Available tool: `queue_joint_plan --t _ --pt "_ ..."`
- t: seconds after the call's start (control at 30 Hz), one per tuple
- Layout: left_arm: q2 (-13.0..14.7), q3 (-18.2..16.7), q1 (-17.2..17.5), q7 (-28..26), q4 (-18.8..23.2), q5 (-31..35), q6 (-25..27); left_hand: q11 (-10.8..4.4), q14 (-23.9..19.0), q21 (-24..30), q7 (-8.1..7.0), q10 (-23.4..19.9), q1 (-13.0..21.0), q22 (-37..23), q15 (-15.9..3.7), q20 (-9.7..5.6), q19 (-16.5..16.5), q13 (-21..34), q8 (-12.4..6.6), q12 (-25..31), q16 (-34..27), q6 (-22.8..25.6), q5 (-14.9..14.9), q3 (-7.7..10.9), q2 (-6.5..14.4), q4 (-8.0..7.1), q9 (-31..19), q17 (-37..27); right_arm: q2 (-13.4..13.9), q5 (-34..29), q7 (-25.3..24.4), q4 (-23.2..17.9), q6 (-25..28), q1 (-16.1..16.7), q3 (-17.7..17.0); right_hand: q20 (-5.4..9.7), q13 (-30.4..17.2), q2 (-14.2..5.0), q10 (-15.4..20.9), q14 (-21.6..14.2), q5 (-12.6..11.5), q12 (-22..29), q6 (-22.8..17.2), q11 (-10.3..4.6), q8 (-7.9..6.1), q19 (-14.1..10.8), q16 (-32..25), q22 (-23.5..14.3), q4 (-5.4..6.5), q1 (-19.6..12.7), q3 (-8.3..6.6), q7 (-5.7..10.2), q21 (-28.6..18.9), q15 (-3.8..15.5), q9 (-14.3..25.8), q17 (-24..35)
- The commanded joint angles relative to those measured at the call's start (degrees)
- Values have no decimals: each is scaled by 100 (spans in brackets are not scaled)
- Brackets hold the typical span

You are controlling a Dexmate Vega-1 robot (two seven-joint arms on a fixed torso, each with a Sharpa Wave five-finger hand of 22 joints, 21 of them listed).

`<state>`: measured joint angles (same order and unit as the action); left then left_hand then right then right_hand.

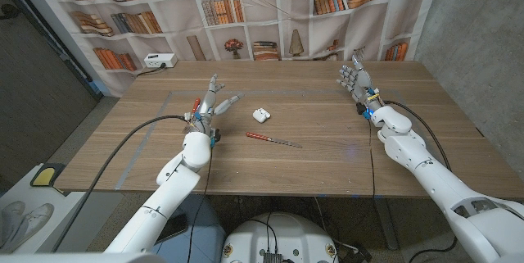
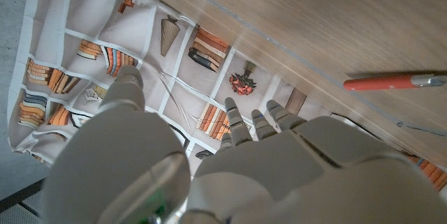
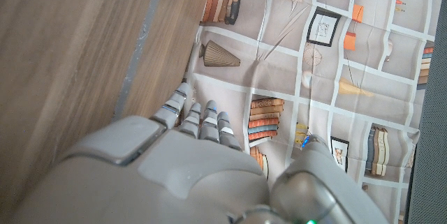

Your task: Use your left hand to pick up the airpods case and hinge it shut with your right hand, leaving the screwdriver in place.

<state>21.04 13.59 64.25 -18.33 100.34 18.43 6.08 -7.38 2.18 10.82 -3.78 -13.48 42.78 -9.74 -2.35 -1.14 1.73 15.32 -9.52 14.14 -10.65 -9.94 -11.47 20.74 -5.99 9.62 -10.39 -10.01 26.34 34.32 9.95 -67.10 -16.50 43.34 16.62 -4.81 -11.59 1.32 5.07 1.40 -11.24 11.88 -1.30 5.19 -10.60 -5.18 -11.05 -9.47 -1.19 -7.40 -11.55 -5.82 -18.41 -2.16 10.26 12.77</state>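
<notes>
listing first the airpods case (image 1: 261,115): we see it in the head view, small, white and glossy, lying on the wooden table (image 1: 327,156) near the middle, its lid seemingly raised, though it is too small for us to be sure. no writing or brand can be read on it. just in front of it, apart from it, we note the screwdriver (image 1: 273,138), red handle toward the robot's left, thin metal shaft toward its right. the left wrist view gives us another red-handled tool close up, lying on the wood.

left hand (image 1: 214,99): we see it raised over the table to the left of the case, fingers spread apart, holding nothing, near the case but not touching it. right hand (image 1: 354,77): well apart on the far right side, upright, fingers apart and empty.

behind the table we record a printed bookshelf backdrop (image 1: 270,9), and a white power strip (image 1: 160,61) at the far left edge. book spines show no legible titles.
</notes>
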Motion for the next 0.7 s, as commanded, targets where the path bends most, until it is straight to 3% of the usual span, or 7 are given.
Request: queue_joint_plan --t 0.03,0.23,0.7 --pt "121 124 -24 253 247 359 560 -52 38 -18 70 -203 173 -9 1 6 -40 38 -45 71 -11 -2087 -9 68 36 -7 -16 -16 16 15 -19 -18 -28 45 -34 -10 -15 -42 -45 40 -3 -19 -2 3 -37 -35 -28 -12 -27 -20 0 17 50 -17 26 9" --pt "106 207 -4 88 305 627 726 -32 -156 12 59 -628 254 -5 -33 -67 46 53 -110 218 -83 -2124 20 40 13 -38 -13 -7 -9 23 5 31 -28 24 -20 -21 -15 -43 -47 46 -3 -19 1 -3 -37 -36 -27 -13 -31 -19 1 16 68 -20 25 2" --pt "43 265 165 -153 382 918 957 -186 -94 -45 56 -576 28 -9 -36 14 -127 130 -101 230 -34 -2215 39 -117 -77 -159 -11 -20 -97 35 91 155 -81 -44 28 -41 -15 -55 -57 57 -2 -22 6 -3 -36 -28 -28 -14 -41 -19 1 22 121 -16 25 -18"
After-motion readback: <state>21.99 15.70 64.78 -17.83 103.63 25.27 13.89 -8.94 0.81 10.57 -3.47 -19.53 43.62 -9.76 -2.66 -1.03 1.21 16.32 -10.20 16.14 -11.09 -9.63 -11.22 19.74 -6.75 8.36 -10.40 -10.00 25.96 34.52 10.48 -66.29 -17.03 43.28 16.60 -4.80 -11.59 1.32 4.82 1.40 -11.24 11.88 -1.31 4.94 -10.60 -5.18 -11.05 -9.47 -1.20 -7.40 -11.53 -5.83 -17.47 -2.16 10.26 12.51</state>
